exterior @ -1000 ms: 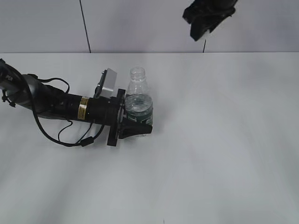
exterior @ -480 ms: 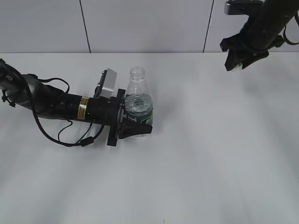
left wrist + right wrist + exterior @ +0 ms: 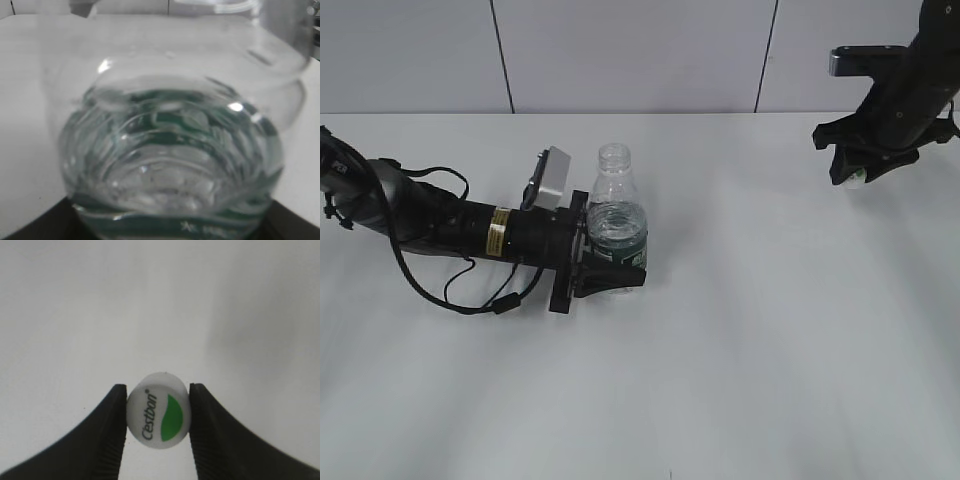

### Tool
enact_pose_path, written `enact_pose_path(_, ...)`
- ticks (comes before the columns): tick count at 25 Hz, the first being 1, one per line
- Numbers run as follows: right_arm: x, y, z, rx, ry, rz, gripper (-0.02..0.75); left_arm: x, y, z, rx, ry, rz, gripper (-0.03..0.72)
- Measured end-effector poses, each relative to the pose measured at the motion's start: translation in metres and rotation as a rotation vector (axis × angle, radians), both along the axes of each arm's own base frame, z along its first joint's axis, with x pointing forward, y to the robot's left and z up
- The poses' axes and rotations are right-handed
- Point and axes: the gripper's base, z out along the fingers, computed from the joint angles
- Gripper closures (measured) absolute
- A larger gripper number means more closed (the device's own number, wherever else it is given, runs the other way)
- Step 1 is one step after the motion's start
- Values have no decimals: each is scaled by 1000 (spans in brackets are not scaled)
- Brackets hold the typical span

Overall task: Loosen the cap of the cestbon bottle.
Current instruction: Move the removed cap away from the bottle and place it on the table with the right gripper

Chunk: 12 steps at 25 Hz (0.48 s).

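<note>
Bottle (image 3: 617,225) stands upright left of table centre, neck open, left gripper (image 3: 605,262) clamped round its label band. Cap (image 3: 159,413) is off, pinched between the right gripper's (image 3: 857,170) fingers, held above the table well right of the bottle, near the far edge. White table (image 3: 750,340) bare on every other side. Pale panelled wall (image 3: 630,55) behind.

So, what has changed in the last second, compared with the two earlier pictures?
The right gripper, shut on the cap, moved from the top middle of the exterior view out to the right and came lower, toward the table's far right side. Nothing was taken or released. The cestbon bottle stayed upright and uncapped, and the left gripper stayed clamped on its lower body, in the same place.
</note>
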Motion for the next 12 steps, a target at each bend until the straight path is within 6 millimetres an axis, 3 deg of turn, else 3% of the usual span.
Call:
enact_pose_path(8, 2, -1, -25, -13, 53, -14, 448, 0, 0, 0, -1, 0, -1, 276)
enact_pose_path(12, 4, -1, -27, -9, 35, -18, 448, 0, 0, 0, -1, 0, -1, 276)
